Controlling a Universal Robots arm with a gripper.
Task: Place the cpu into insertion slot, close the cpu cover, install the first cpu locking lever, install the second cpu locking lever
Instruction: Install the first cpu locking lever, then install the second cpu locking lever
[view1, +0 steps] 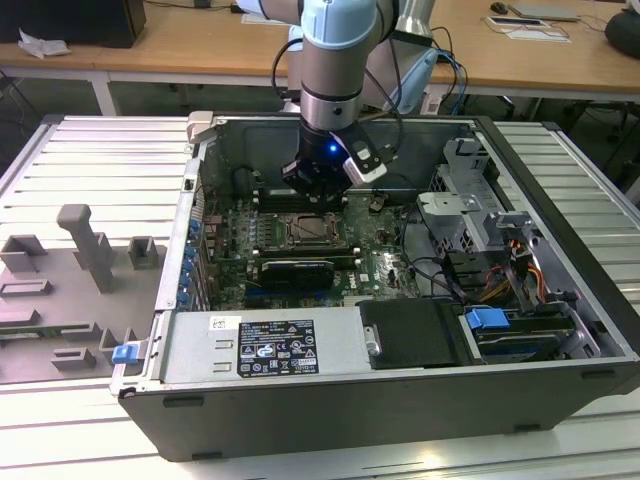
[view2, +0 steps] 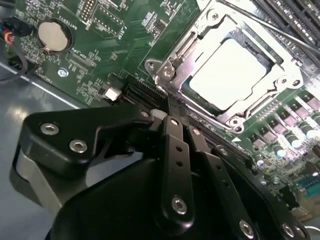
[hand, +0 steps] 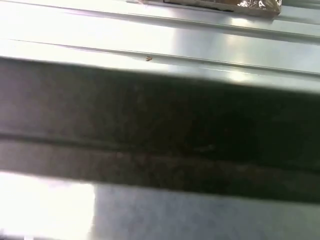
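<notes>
The cpu (view2: 232, 72), a pale square chip, lies in the insertion slot (view1: 305, 230) on the green board inside the open computer case. The silver cpu cover (view2: 290, 62) lies flat around it, and the chip shows through its window. A thin lever rod (view2: 280, 31) runs along one side of the socket. My gripper (view1: 315, 185) hangs just behind the socket in the exterior view. In the second wrist view its black fingers (view2: 175, 145) run side by side and meet at the gripper (view2: 171, 102), close to the socket's corner, with nothing between them.
Black memory slots (view1: 295, 195) flank the socket. A labelled power supply (view1: 260, 345) lines the case front, and a drive cage (view1: 470, 225) with cables stands at the exterior view's right. Grey fixture blocks (view1: 85, 245) stand outside the case at the left. A coin battery (view2: 52, 36) sits on the board.
</notes>
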